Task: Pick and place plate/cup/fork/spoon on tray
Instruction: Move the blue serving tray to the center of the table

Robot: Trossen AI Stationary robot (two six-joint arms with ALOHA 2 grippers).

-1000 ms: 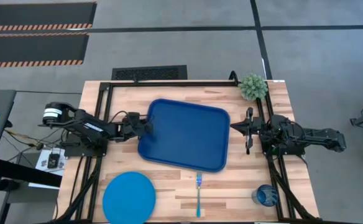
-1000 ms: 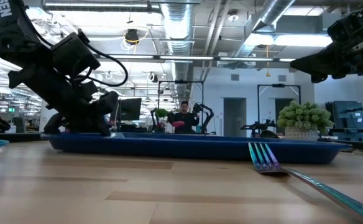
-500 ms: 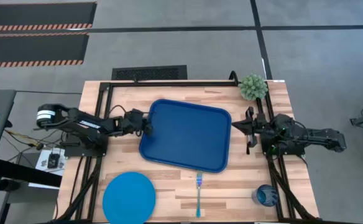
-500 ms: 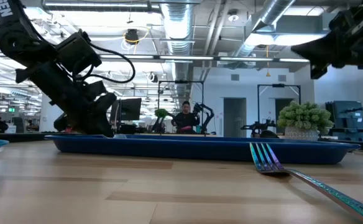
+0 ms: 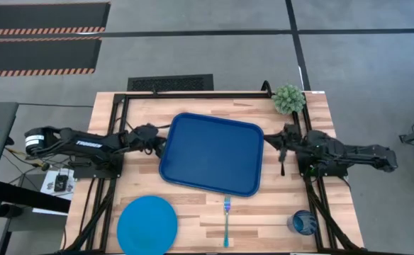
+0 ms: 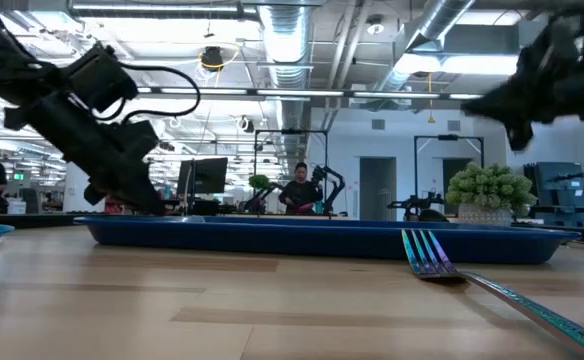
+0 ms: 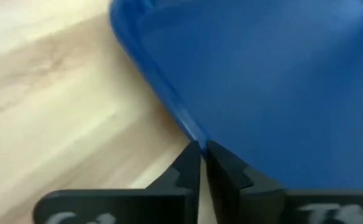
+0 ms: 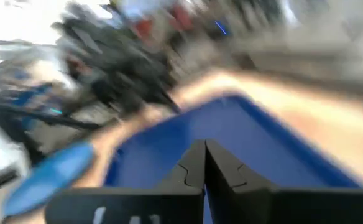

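Tray: lies flat mid-table, empty; slightly rotated, its longer sides running roughly across the table from the left arm's side to the right arm's.
Plate: flat on the table near the front edge, on the left arm's side, well apart from the tray.
Fork: just in front of the tray's front rim; long axis runs front to back, tines toward the tray.
Cup: stands at the front corner on the right arm's side.
Left end effector: fingers closed together, holding nothing, tips just beside the tray's left rim.
Right end effector: fingers closed together, empty, above the table near the tray's right rim.
Plant: small green one at the back corner.
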